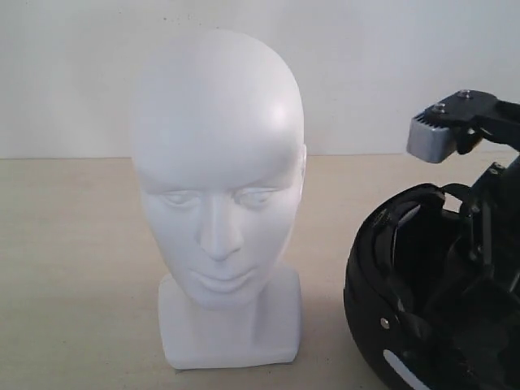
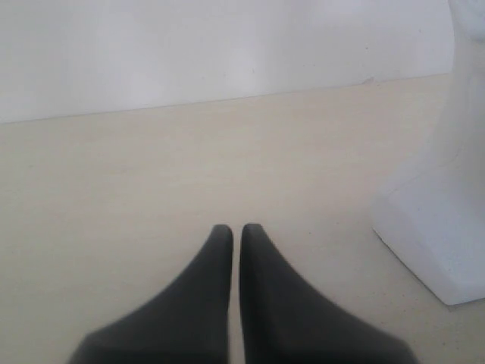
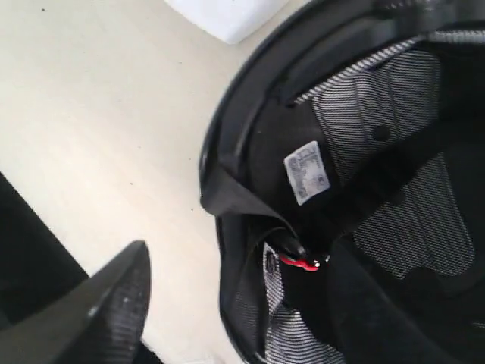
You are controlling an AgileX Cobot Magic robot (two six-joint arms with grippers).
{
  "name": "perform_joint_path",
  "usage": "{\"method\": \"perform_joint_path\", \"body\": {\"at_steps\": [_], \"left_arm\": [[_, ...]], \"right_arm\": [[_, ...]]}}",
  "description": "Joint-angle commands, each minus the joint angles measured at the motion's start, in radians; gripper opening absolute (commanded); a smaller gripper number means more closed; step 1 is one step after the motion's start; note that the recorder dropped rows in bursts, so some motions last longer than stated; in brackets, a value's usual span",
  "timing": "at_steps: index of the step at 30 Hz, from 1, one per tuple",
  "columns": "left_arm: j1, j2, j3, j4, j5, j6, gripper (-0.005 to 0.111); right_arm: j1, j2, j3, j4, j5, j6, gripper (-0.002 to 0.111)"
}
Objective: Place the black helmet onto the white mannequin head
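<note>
The black helmet lies on the bench, at 4 o'clock from the white head. The left claw is closed, holding nothing. The right claw is at the helmet; I cannot tell its grip.

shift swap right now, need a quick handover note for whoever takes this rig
Grippers: left gripper shut and empty, low over the table beside the white mannequin head. The right gripper is at the rim of the black helmet, one finger outside the shell, the other hidden; grip unclear.
Things: helmet lies on the table right of the head, lining showing. Head upright, bare.
Done: nothing placed.
Left: secure the helmet, lift it, lower it over the head.
</note>
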Motion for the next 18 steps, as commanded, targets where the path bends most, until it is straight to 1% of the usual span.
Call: {"method": "perform_joint_path", "body": {"at_steps": [1,3,7,10,13,18], "left_arm": [[0.003,-0.003,0.000,0.000,-0.007,0.001,0.004],[0.003,-0.003,0.000,0.000,-0.007,0.001,0.004],[0.003,-0.003,0.000,0.000,-0.007,0.001,0.004],[0.003,-0.003,0.000,0.000,-0.007,0.001,0.004],[0.003,-0.003,0.000,0.000,-0.007,0.001,0.004],[0.003,-0.003,0.000,0.000,-0.007,0.001,0.004]], "right_arm": [[0.077,-0.005,0.017,-0.002,0.004,0.155,0.065],[0.127,-0.005,0.060,-0.004,-0.001,0.183,0.065],[0.237,-0.005,0.171,-0.054,-0.167,0.181,0.066],[0.301,-0.005,0.232,-0.161,-0.290,0.228,0.069],[0.328,-0.005,0.248,-0.223,-0.341,0.310,0.069],[0.328,-0.005,0.242,-0.189,-0.337,0.320,0.069]]}}
